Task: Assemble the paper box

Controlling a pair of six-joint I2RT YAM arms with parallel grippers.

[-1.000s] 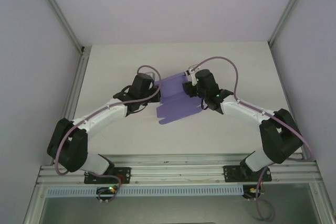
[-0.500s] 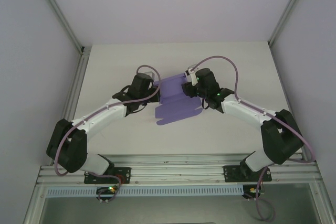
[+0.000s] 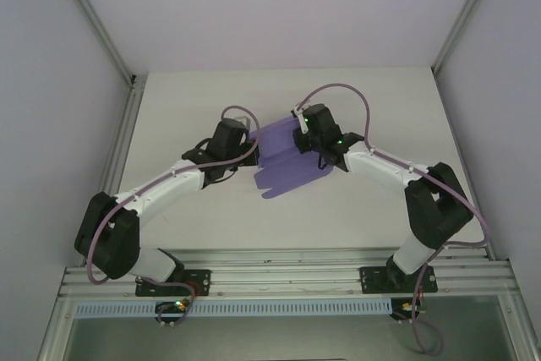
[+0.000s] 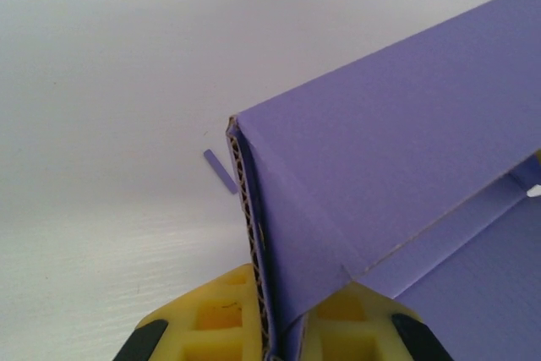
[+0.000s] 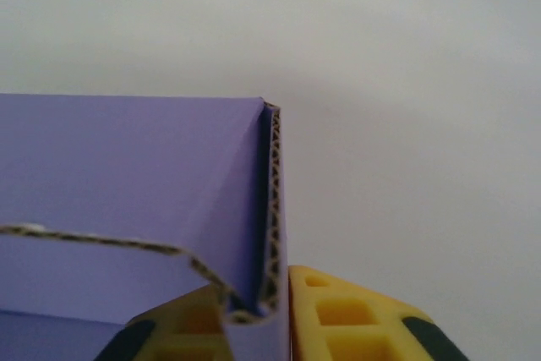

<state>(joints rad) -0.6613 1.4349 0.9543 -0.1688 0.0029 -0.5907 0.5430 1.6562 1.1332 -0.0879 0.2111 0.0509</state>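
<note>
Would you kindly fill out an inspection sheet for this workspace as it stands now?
Surface: white table, plain.
Job's things: paper box, purple card, partly folded, near flaps lying flat.
Clutter: small purple strip on the table beside the box's corner.
Grippers: left gripper shut on one folded edge; right gripper shut on the opposite edge.
Cables: mauve cable loops over each arm.
Surroundings: white walls; aluminium rail at the near edge.
</note>
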